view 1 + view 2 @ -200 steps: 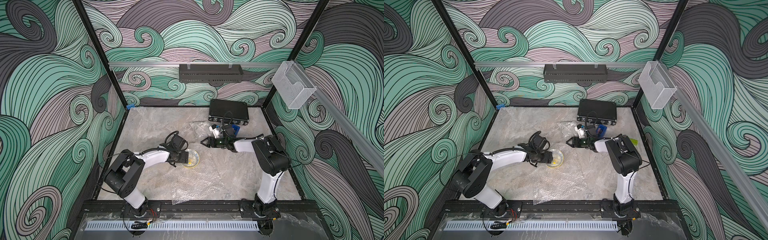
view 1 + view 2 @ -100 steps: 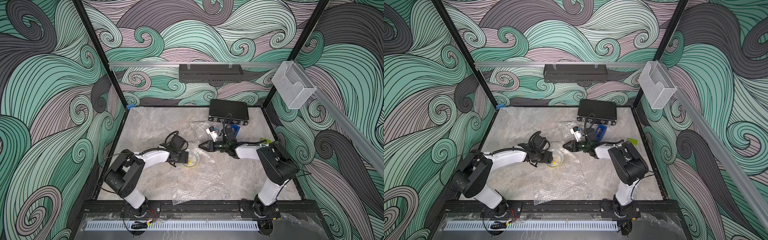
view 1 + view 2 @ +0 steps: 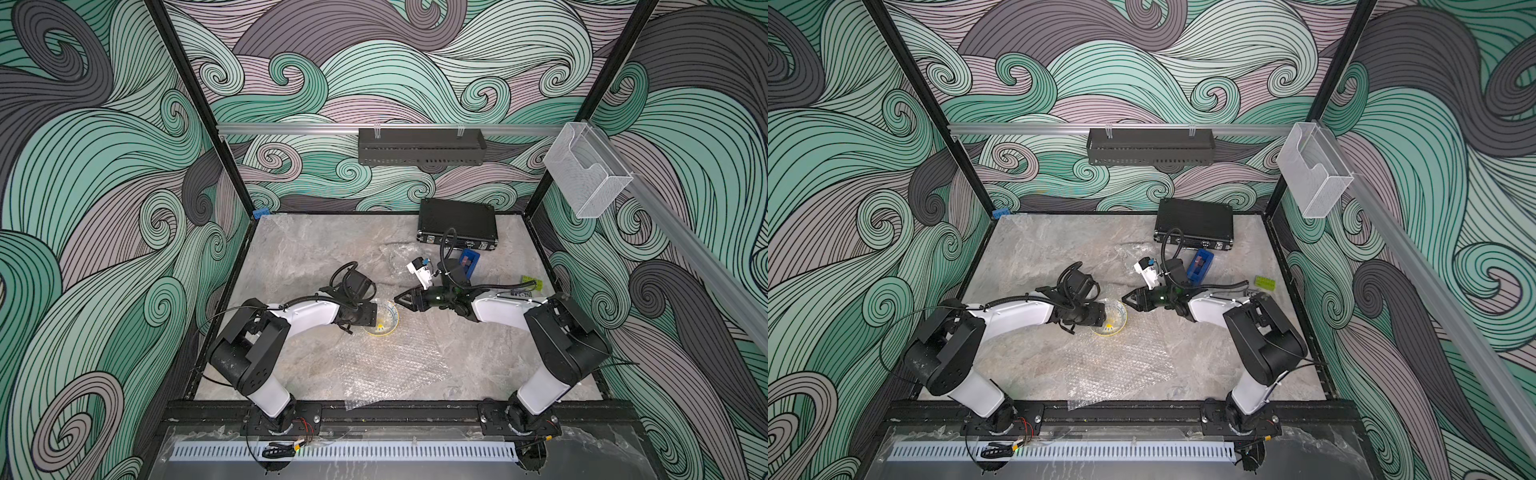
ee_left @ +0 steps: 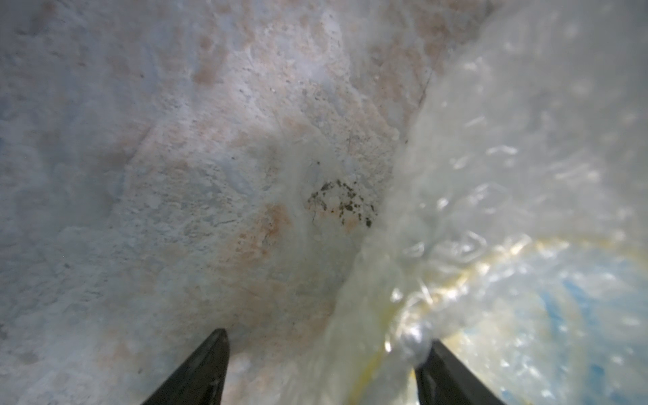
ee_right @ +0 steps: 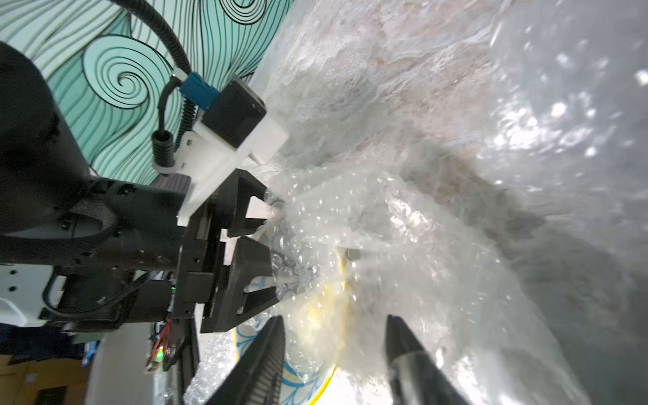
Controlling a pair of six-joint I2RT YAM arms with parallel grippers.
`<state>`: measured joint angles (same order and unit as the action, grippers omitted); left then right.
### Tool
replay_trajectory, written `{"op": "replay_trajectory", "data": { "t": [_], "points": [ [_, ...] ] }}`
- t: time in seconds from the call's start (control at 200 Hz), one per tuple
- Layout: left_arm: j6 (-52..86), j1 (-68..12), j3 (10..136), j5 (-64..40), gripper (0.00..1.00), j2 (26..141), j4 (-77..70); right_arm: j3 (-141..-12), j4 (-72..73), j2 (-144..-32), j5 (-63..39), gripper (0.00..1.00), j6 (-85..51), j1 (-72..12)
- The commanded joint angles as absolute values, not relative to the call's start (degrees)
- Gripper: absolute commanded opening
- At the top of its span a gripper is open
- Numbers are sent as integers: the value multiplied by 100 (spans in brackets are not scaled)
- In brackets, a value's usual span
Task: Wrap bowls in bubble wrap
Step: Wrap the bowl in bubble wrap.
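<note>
**1. Step in hand.** I am folding the clear, crinkly sheet of bubble wrap [image 3: 395, 361] over the small round ceramic bowl [image 3: 386, 324] with blue-white pattern and yellow centre. The bowl sits near the table's centre, at the sheet's 11 o'clock corner, and the sheet spreads from it toward 5 o'clock. In the right wrist view a fold of wrap lies over part of the bowl, while part of the patterned inside is bare. I judge the wrapping begun but far from closed. I see no second bowl.

**2. End effectors.** My left gripper [image 4: 326, 336] reaches in from 9 o'clock. Its jaws are apart, straddling the bowl's rim and the fold, and they clamp nothing. My right gripper [image 5: 333, 319] reaches in from 3 o'clock, just beside the rim. Its jaws are apart with loose film between them, not pinched.

**3. Next move.** The right jaws should pinch the free edge and draw it across the bowl toward 9 o'clock while the left steadies the rim. The film looks slippery and likely to spring back.

**4. Surface and room.** The surface is a grey marbled tabletop [image 3: 299, 257]. A black hard case [image 3: 457, 226] lies at 1 o'clock, with a small blue box [image 3: 469, 261] just beside it. The walls carry a teal, mauve and grey wave print [image 3: 83, 208]. A black slotted rack [image 3: 422, 145] hangs on the back rail at 12 o'clock.
</note>
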<state>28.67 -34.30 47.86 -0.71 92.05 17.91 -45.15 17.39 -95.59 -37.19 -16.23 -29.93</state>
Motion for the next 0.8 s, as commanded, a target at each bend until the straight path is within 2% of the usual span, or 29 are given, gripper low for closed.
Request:
{"op": "replay_trajectory", "data": {
  "t": [0.0, 0.125, 0.34, 0.47, 0.625, 0.791],
  "points": [
    [2874, -3437, 4809, -141, 80, 9279, 1812, -4746, 1362, -9528, -3044, 58, -1084, -2984],
    [2876, -3437, 4799, -145, 80, 9264, 1828, -5074, 918, -9664, -2835, 59, -851, -2945],
    [2872, -3436, 4799, -123, 80, 9244, 1835, -4851, 1169, -9372, -2718, 65, -659, -2898],
    [2865, -3437, 4809, -141, 80, 9250, 1829, -5063, 750, -9619, -2781, 63, -452, -2852],
    [2866, -3438, 4813, -156, 79, 9295, 1822, -5142, 747, -9732, -2782, 46, -511, -2852],
    [2886, -3438, 4833, -158, 78, 9327, 1819, -5074, 757, -9441, -2773, 14, -709, -2861]
  ]
}}
